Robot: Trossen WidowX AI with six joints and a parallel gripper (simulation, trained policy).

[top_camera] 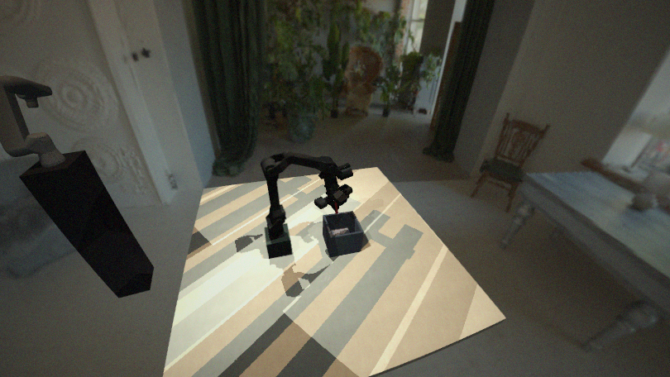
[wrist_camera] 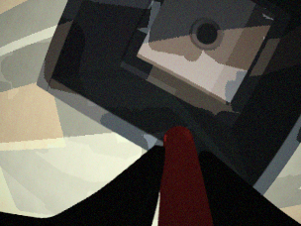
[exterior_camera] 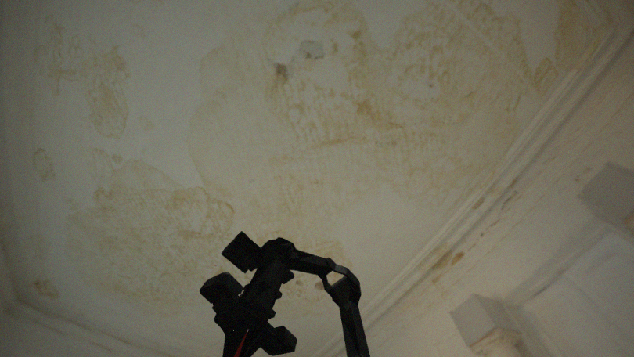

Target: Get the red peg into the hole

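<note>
Top view: open box [top_camera: 344, 244] [wrist_camera: 124, 133] is the landmark, dark blue-gray, on the patterned tabletop [top_camera: 394, 290]. Gripper [top_camera: 336, 203] [exterior_camera: 241, 344] [wrist_camera: 180, 159] is above the box, near its far rim, closed on the red peg [top_camera: 336, 207] [exterior_camera: 240, 344] [wrist_camera: 182, 178]. Peg sticks out below the gripper, pointing down toward the box's far rim. Arm base [top_camera: 279, 248] stands on the tabletop left of the box in this view, well apart from it; the arm [top_camera: 299, 159] arches over from there. Light plate [top_camera: 339, 231] [wrist_camera: 198, 69] visible inside the box.

Exterior view: box out of frame. Black arm and gripper at bottom edge, ceiling behind. Short red length of peg shows at the gripper, slanted, cut off by the frame edge.

Wrist view: peg between the two dark fingers, rounded end poking out past them. In the picture, peg end overlaps the box's dark interior, close to one wall. Plate at the box bottom has a round dark hole [wrist_camera: 207, 33], apart from the peg end. Peg not in the hole. Exact peg height over the box: cannot tell.
</note>
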